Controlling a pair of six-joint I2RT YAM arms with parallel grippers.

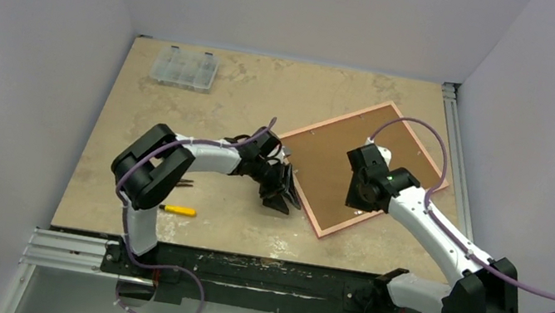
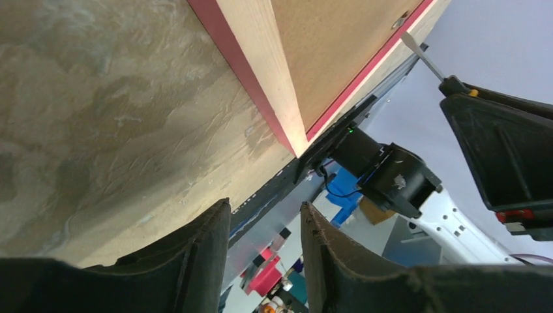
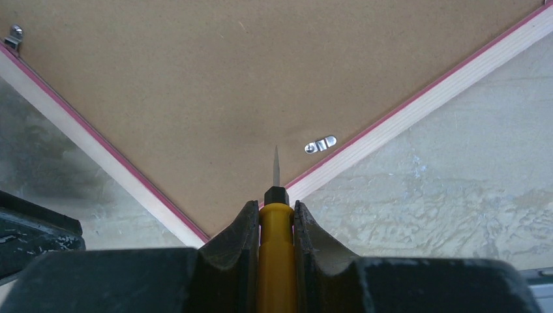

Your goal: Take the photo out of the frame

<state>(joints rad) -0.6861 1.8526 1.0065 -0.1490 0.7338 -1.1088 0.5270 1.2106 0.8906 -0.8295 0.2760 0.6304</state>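
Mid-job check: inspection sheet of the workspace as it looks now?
Surface: beige marbled tabletop, no spills seen.
Job's things: pink rectangular frame face down; photo's brown board back up, silver metal clip in place.
Clutter: clear plastic compartment box far left; loose yellow-handled screwdriver near left.
End effectors: left end effector open beside frame corner; right end effector shut on yellow-handled flat screwdriver.
Cables: purple cables loop off both arms.
Surroundings: pale grey walls.

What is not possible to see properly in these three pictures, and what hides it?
1. The photo: its printed side is hidden underneath in every view; only its brown back shows.
2. The screwdriver: in the right wrist view, the right gripper covers the sides of its handle, and the bottom edge cuts it off.
3. The clear box: its contents are too small to make out in the top view.
4. The corner clip: cut off by the left edge of the right wrist view.
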